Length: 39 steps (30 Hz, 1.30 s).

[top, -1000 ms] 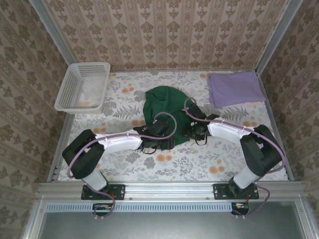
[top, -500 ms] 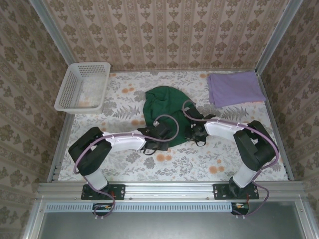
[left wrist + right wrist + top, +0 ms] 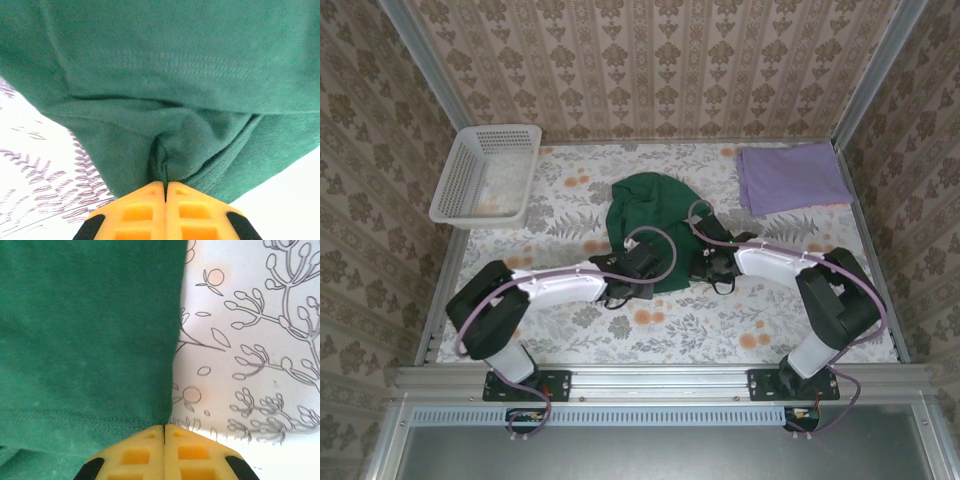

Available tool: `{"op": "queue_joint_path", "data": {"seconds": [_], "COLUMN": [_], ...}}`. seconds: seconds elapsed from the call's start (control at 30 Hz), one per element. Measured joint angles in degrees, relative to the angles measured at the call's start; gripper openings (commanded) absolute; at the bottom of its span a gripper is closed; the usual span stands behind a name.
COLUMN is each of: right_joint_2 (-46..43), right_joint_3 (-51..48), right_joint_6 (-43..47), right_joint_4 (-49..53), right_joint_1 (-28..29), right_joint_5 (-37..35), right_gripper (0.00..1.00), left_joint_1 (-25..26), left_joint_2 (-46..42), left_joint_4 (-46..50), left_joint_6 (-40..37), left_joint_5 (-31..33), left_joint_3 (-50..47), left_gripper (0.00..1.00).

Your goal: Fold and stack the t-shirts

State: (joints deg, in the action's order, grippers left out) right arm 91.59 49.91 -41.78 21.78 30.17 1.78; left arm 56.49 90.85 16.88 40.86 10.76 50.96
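Two t-shirts lie on the flowered table [image 3: 720,330]; one green t-shirt [image 3: 645,215] is spread in a rumpled heap at the middle, and one lilac t-shirt [image 3: 790,177] lies flat and squared at the far right corner, well apart from it; one white lattice basket [image 3: 457,185] stands at the far left corner. Two arms reach inward to the green shirt's near edge; the left gripper [image 3: 165,187] has its yellow fingers pressed together on a puckered fold of the hem, cloth bunching at the tips; the right gripper [image 3: 164,429] is likewise closed tight, its tips meeting on the shirt's right side edge by the hem stitching, bare tablecloth beside it.
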Motion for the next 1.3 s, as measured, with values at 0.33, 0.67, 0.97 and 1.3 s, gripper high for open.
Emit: {"op": "queue_joint_path", "data": {"seconds": [0.33, 0.67, 0.97, 1.3], "right_joint_2": [-19.8, -36.2, -41.0, -42.1], "right_joint_3": [-3.1, 2.8, 15.5, 20.8], "right_joint_6": [0.0, 1.1, 5.2, 9.2], "right_joint_4": [-1.5, 3.4, 8.4, 11.6], "right_joint_1": [-2.1, -8.7, -9.4, -9.5], "right_joint_5": [0.1, -1.9, -6.3, -10.7], "right_gripper": [0.0, 0.0, 0.0, 0.0], "left_joint_1": [-4.7, -14.4, -16.5, -21.7], "left_joint_2": [-19.6, -36.0, -40.0, -37.7], "left_joint_4": [1.2, 8.0, 9.8, 9.8], "left_joint_6": [-3.7, -13.8, -21.1, -21.2], "left_joint_5": [3.5, 3.0, 2.6, 1.9], "left_joint_3": [-2.6, 6.1, 19.6, 23.5], "left_gripper": [0.0, 0.0, 0.0, 0.0]}}
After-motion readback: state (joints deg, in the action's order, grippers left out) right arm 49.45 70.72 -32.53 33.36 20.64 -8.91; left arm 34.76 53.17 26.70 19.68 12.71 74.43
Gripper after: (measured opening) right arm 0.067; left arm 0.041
